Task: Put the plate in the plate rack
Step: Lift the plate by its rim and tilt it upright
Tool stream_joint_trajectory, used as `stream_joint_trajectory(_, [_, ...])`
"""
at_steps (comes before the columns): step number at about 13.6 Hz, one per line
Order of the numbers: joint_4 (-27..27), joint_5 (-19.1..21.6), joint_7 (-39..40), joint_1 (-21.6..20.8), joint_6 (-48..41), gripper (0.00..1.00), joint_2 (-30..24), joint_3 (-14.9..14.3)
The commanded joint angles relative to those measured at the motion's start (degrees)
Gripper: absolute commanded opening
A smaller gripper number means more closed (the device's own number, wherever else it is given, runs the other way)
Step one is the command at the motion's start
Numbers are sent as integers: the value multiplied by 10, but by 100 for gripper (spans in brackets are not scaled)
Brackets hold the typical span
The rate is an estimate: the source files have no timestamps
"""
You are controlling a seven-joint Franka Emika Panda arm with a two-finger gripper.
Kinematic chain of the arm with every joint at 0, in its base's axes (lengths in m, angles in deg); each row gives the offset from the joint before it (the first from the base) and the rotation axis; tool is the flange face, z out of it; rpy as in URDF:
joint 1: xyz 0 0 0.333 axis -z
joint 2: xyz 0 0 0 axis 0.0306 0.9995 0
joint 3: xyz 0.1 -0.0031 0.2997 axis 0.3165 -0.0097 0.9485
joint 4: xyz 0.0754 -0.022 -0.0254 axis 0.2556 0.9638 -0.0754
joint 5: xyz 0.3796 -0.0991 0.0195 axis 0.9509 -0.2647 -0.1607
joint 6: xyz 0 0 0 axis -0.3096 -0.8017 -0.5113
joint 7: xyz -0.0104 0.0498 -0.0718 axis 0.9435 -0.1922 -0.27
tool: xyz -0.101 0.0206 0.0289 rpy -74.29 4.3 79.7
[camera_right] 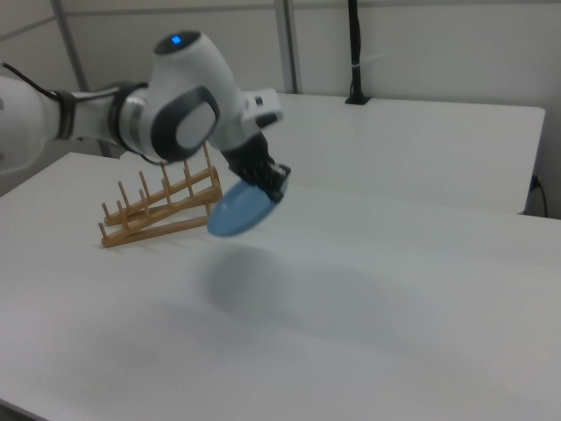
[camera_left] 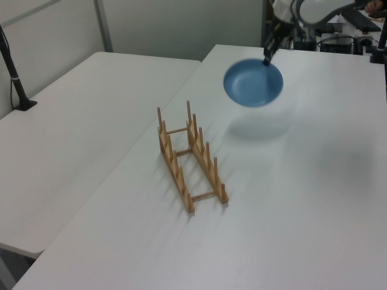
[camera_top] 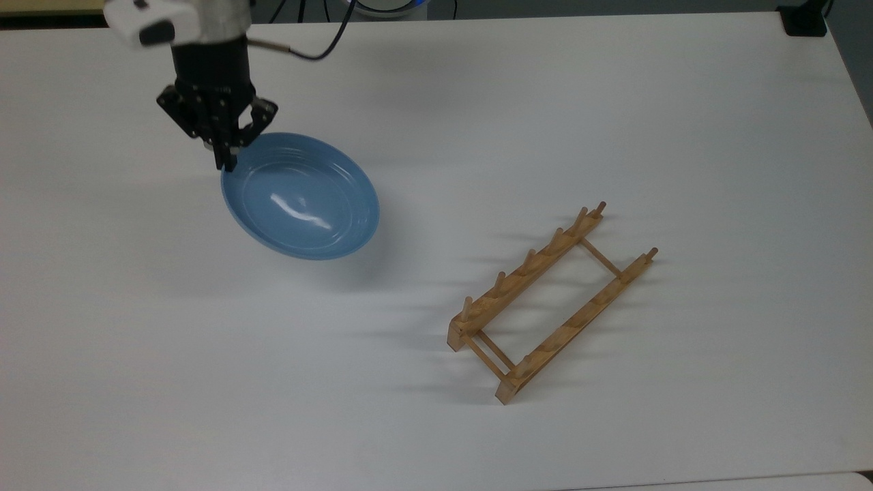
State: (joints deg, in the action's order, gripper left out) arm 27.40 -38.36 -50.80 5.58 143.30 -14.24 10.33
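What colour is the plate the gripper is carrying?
Glossy light blue, plain with no pattern. The plate shows best in the top view, held at its rim by the gripper.

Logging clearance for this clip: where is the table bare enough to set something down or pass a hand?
Most of the table is bare: all round the plate rack, with a wide patch between it and the lifted plate. The one crowded spot is under the gripper, which pinches the plate's rim.

A white counter carries the scene. On it stands the rack, lying slantwise toward the top view's right. A second white counter adjoins on the left view's left.
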Motion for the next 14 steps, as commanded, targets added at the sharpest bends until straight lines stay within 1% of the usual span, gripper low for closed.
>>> stream_joint_trajectory(1, [-38, -11, -58, -3, -8, 0, -21, 32])
stream_joint_trajectory(3, [-67, -17, -99, -4, -4, 0, -21, 53])
stream_joint_trajectory(4, [-78, -29, -120, -4, -4, 0, -21, 65])
stream_joint_trajectory(5, [-82, -51, -147, -5, -3, 0, -22, 78])
stream_joint_trajectory(6, [-83, -86, -186, -4, -2, 0, -23, 95])
stream_joint_trajectory(7, [-83, -131, -229, -4, 8, 0, -24, 109])
stream_joint_trajectory(9, [-81, -213, -328, -5, 27, 0, -23, 127])
stream_joint_trajectory(11, [-78, -273, -400, -5, 34, 0, -23, 148])
stream_joint_trajectory(13, [-78, -323, -461, -5, 34, 0, -23, 177])
stream_joint_trajectory(14, [-78, -376, -514, -5, 34, 0, -22, 196])
